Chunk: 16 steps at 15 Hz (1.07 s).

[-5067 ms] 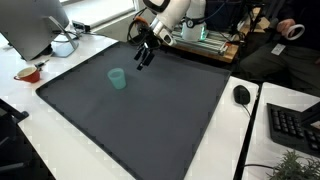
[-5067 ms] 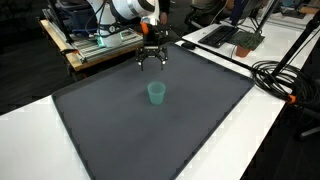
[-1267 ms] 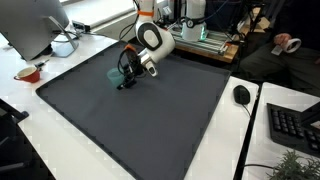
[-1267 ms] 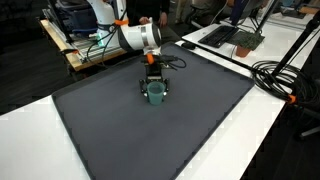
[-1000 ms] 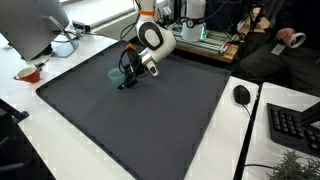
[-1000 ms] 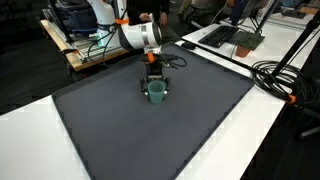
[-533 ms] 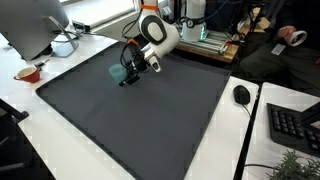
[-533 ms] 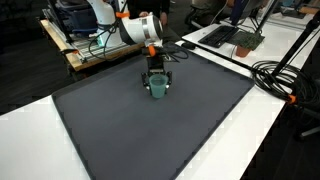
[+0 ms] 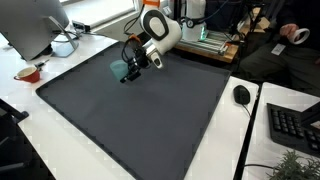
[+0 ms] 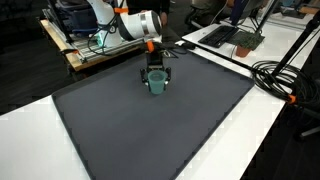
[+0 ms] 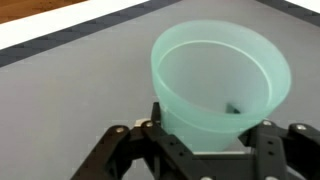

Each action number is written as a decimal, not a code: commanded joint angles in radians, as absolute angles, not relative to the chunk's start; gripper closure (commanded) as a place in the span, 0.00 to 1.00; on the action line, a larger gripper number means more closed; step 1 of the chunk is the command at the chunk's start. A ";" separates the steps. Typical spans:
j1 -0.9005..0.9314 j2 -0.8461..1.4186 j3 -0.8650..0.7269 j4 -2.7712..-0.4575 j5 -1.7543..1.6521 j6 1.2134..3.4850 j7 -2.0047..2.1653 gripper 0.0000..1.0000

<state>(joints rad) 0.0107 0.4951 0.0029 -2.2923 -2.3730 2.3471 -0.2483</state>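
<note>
My gripper [image 11: 205, 135] is shut on a translucent teal plastic cup [image 11: 220, 80], one finger pressing each side of its lower wall. The cup is upright, mouth toward the wrist camera, and appears empty. In both exterior views the cup [image 9: 120, 68] [image 10: 156, 82] hangs just above the dark grey mat [image 9: 150, 120] [image 10: 150, 135] near its far edge. The gripper [image 9: 128, 72] [image 10: 155, 76] comes down on it from the white arm.
A monitor [image 9: 35, 25] and a red mug [image 9: 28, 72] stand on the white table beside the mat. A mouse [image 9: 241, 94] and keyboard [image 9: 295, 125] lie on another side. Black cables [image 10: 280, 75] and a cart with equipment [image 10: 100, 42] border the mat.
Five seconds ago the cup stood alone on the mat with the gripper open above it. Over the last second the gripper, shut on the cup, has risen a little with it.
</note>
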 commanded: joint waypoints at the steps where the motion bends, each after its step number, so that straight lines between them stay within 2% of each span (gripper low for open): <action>1: 0.016 0.441 0.008 -2.338 -2.344 2.345 -0.271 0.58; 8: 0.016 0.450 0.015 -2.330 -2.355 2.346 -0.253 0.58; 9: 0.017 0.450 0.016 -2.330 -2.355 2.346 -0.253 0.33; 16: 0.017 0.455 0.017 -2.328 -2.355 2.346 -0.253 0.33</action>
